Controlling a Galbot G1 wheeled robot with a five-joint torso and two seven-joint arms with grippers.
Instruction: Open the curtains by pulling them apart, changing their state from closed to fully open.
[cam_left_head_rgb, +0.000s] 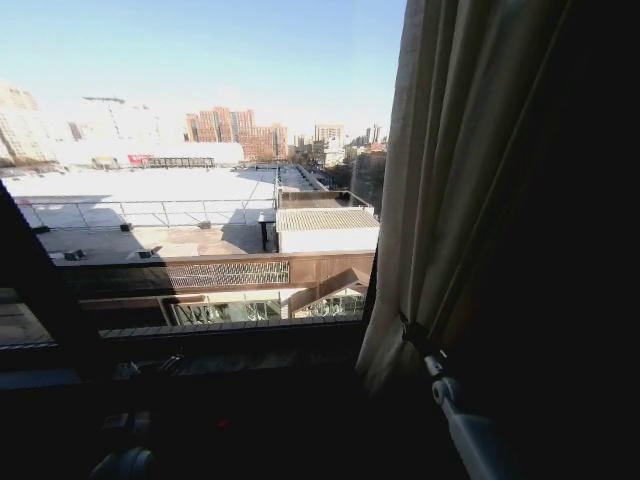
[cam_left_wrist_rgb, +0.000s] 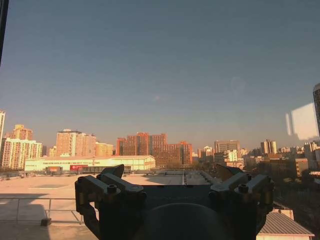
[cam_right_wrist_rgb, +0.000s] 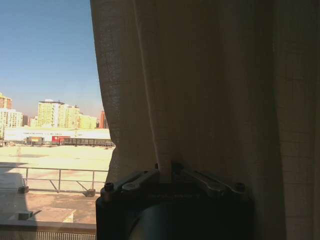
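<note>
The window (cam_left_head_rgb: 200, 200) takes up the left and middle of the head view, its glass bare, with sunlit rooftops, a railing and distant orange and pale tower blocks under a clear sky beyond it. A dark sill (cam_left_head_rgb: 220, 345) runs along its lower edge, and below that the room is in deep shadow.

The curtains (cam_left_head_rgb: 450, 190) hang bunched at the right side of the window, a tall cream-white mass of vertical pleats reaching from the top of the head view down to sill height, where the folds narrow into a gathered waist. To their right the fabric goes into darkness and cannot be told apart from whatever hangs beside it. In the right wrist view the same cloth (cam_right_wrist_rgb: 210, 85) fills most of the scene, its fine weave lit from behind, with its free edge falling beside open sky and yellow-lit buildings.

The right arm (cam_left_head_rgb: 470, 430) rises from the lower right of the head view, pale and tube-like, up to the gathered fabric. The right pincer (cam_left_head_rgb: 415, 335) sits at that waist; in the right wrist view the right pincer (cam_right_wrist_rgb: 167, 170) has its jaws drawn together on a narrow fold of the curtains, which rises straight up out of the grip.

The left pincer (cam_left_wrist_rgb: 172, 175) points out through bare glass at the skyline, its two dark fingers (cam_left_wrist_rgb: 107, 185) standing well apart with nothing between them
</note>
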